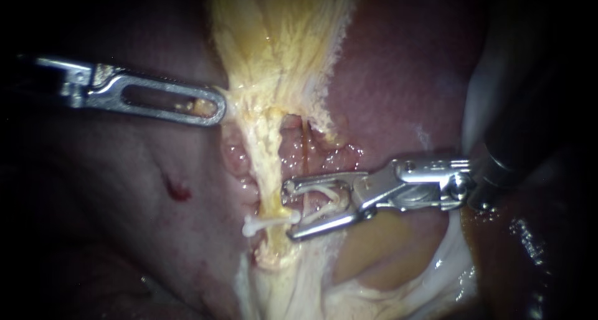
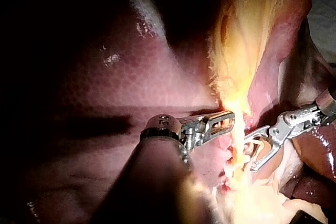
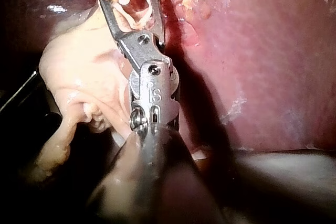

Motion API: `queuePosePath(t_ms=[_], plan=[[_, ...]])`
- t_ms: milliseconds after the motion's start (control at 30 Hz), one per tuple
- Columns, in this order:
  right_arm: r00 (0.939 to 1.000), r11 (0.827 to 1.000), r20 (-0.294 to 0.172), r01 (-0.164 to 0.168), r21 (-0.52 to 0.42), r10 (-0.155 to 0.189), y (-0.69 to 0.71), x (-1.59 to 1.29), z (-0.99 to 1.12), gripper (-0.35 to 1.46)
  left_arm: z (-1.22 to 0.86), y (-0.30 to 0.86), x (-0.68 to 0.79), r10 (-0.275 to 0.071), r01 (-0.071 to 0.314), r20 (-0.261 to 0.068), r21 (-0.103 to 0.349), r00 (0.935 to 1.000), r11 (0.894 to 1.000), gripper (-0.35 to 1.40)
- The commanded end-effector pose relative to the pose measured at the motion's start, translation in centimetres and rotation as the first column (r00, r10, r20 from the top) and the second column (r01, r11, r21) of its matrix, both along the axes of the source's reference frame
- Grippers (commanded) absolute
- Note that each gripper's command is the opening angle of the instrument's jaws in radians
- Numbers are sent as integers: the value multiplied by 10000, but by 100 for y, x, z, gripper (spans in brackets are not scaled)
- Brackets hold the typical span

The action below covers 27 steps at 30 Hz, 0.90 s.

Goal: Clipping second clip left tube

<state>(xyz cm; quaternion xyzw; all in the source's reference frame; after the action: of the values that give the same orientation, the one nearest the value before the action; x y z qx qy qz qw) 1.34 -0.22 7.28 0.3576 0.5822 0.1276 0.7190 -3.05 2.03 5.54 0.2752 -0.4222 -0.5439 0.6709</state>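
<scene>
Liver (image 1: 398,77) and gallbladder (image 1: 274,40) fill a close surgical view. At centre the left tube (image 1: 266,170), a thin pale-yellow strand, runs down from the gallbladder. A white seated clip (image 1: 265,223) crosses it low down.

The right instrument (image 1: 289,211) has its jaws wide apart, cradling a white open clip (image 1: 321,202) between them. Their tips are just beside the tube, above the seated clip.

The left instrument (image 1: 215,105) has its jaws pressed together on the gallbladder's edge.

The tube looks soft, wet, slippery and easily torn. The best hold seems to be the bare stretch above the seated clip, taken squarely across.
</scene>
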Motion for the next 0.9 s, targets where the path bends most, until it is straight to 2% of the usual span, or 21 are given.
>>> queuePosePath(t_ms=[33, 300, 533, 800, 900], plan=[[10000, 10000, -47, 17, 11, -17, -1, 2, -2, 50, 0, 0, 0, -2, 2, -3, 0, 10000, 10000, -35], [9994, 9997, -319, 132, 198, -125, -6, 21, -8, 50, 0, 0, -2, -12, 12, -9, 0, 10000, 10000, -35], [9976, 9993, -692, -37, 384, 63, -8, 43, -12, 50, 1, 1, -4, -20, 20, -13, 0, 10000, 10000, -35], [9943, 9985, -1030, 318, 455, -270, -18, 65, -13, 50, 2, 2, -6, -25, 25, -16, -2, 10000, 10000, -35], [9942, 9983, -1032, 355, 457, -306, -22, 69, -12, 50, 2, 2, -7, -27, 27, -17, -2, 10000, 10000, -35]])
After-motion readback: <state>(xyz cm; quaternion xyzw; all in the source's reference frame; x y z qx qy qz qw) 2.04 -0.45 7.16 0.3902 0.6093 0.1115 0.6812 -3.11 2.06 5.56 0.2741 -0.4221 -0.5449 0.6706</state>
